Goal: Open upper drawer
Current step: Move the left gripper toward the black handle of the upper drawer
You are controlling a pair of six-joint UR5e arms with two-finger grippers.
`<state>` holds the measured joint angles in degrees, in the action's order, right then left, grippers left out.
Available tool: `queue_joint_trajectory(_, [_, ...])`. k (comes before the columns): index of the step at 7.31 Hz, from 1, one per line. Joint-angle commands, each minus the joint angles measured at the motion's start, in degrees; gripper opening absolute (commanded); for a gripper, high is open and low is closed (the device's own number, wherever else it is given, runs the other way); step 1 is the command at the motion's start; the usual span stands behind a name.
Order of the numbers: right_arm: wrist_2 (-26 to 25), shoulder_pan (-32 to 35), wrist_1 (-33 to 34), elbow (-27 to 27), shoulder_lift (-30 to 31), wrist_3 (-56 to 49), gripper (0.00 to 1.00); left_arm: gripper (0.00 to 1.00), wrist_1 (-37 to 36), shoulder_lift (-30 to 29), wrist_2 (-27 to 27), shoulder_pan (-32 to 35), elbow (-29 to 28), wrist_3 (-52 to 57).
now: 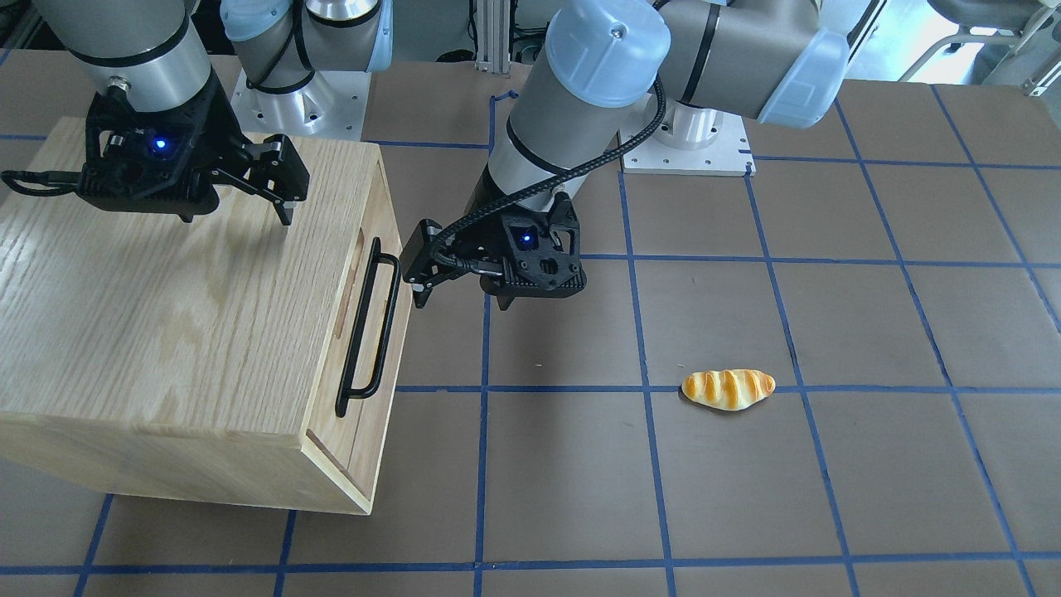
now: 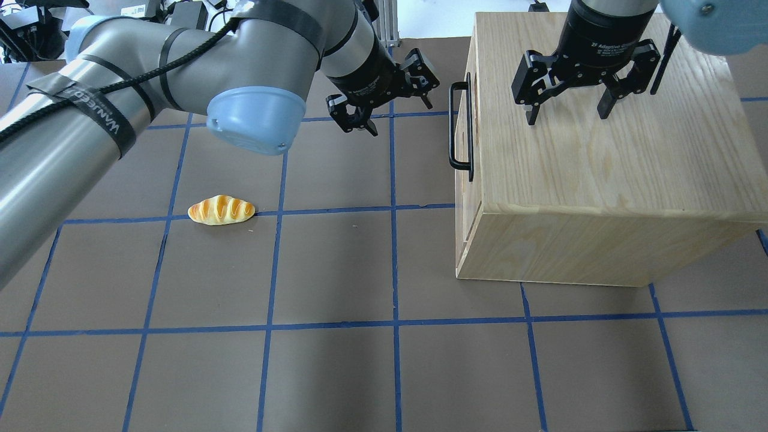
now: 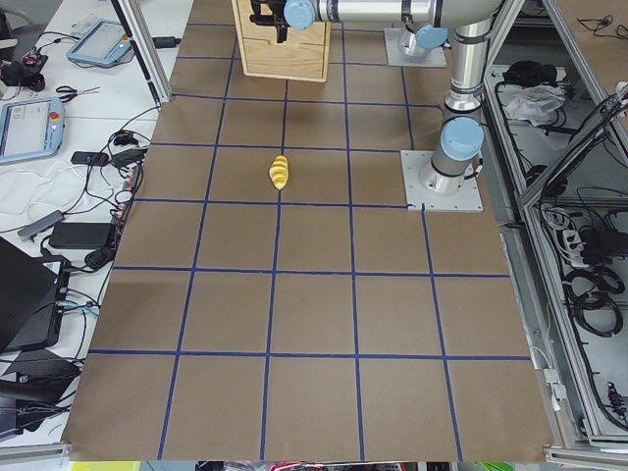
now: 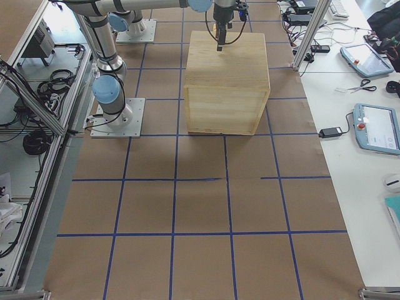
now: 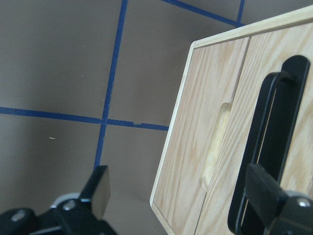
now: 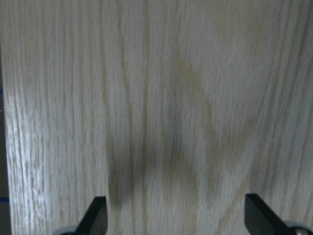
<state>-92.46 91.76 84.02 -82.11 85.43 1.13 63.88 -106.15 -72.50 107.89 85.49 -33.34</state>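
Note:
The upper drawer (image 5: 252, 78) is the pale-wood panel on the cabinet's front, and it looks flush with the front. Its black bar handle (image 1: 369, 323) also shows in the overhead view (image 2: 459, 129) and the left wrist view (image 5: 274, 147). An oblong slot (image 5: 215, 147) lies beside the handle. My left gripper (image 1: 414, 269) is open just off the handle's end nearest the robot. Its right finger overlaps the bar in the left wrist view (image 5: 181, 200). I cannot tell whether it touches the bar. My right gripper (image 2: 567, 114) is open and empty above the cabinet top.
The oak-grained cabinet (image 2: 600, 168) stands on the robot's right side of the table, front facing the left arm. A bread roll (image 2: 221, 210) lies on the brown mat to the left. Blue tape lines (image 2: 393, 252) cross the mat.

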Motion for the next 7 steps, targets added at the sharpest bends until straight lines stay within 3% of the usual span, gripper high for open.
queue_joint_trajectory(1, [0.00, 0.00, 0.00, 0.02, 0.00, 0.02, 1.00, 1.00, -0.25, -1.42, 0.08, 1.62, -0.67, -0.68])
queue_joint_trajectory(7, [0.00, -0.09, 0.00, 0.02, 0.00, 0.02, 1.00, 1.00, -3.33, -3.98, 0.08, 4.00, -0.67, -1.21])
